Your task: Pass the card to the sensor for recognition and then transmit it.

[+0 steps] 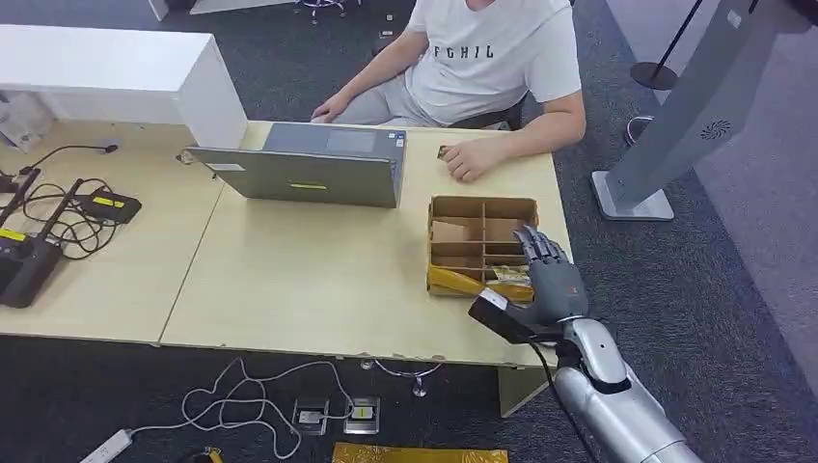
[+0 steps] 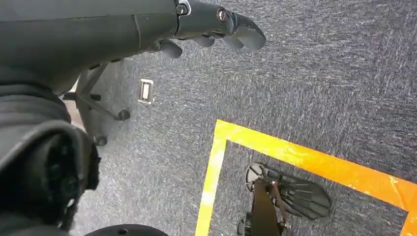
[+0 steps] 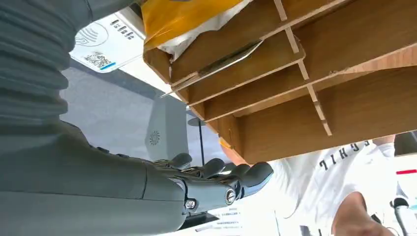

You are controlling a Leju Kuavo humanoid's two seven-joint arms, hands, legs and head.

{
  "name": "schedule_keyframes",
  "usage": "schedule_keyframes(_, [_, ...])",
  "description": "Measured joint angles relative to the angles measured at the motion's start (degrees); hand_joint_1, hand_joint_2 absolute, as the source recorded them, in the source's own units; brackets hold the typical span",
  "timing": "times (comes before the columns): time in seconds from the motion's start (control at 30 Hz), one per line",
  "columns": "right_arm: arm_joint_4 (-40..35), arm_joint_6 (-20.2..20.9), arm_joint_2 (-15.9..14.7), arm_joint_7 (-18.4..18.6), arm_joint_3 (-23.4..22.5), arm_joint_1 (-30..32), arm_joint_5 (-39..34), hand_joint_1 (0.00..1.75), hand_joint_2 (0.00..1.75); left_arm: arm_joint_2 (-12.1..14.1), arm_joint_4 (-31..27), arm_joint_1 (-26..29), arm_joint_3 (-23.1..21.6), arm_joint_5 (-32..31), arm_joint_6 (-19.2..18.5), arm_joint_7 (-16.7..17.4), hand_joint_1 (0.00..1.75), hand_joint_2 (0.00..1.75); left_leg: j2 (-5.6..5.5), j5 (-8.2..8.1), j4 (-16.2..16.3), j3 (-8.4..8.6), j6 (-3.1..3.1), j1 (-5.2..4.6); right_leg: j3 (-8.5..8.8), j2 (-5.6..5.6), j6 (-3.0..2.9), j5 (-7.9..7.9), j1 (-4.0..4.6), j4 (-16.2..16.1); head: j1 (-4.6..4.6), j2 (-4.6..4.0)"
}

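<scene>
- Your right hand [image 1: 550, 280] hovers over the near right corner of the wooden divided box [image 1: 453, 207], fingers extended and apart, holding nothing.
- Your left hand [image 2: 216, 24] hangs low above the grey carpet, fingers loosely stretched and apart, also holding nothing.
- The card [image 3: 216, 66] lies in 1 of the box's near compartments (the right wrist view shows it best), a thin flat sheet tilted against a divider, beside the yellow wrapping [image 3: 187, 17].
- Expect the card to be light, stiff and slick. It is thin enough that you should pinch its raised free edge between thumb and a finger, not scoop it from flat.
- The compartment walls crowd the card, so the fingers could well bump the dividers and shove the box.
- The white sensor panel is by the box's near right corner.
- A person [image 1: 482, 58] sits across the table, 1 hand resting just beyond the box.
</scene>
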Motion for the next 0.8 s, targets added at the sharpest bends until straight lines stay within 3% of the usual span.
schedule_keyframes(0.8, [0.2, 1.5, 0.9, 0.6, 0.5, 0.0, 0.6, 0.00, 1.75, 0.0, 0.0, 0.0, 0.0, -0.2, -0.2, 0.0, 0.00, 0.00, 0.00, 0.00, 0.0, 0.00, 0.00, 0.00, 0.00, 0.00, 0.00, 0.00, 0.00, 0.0, 0.00, 0.00])
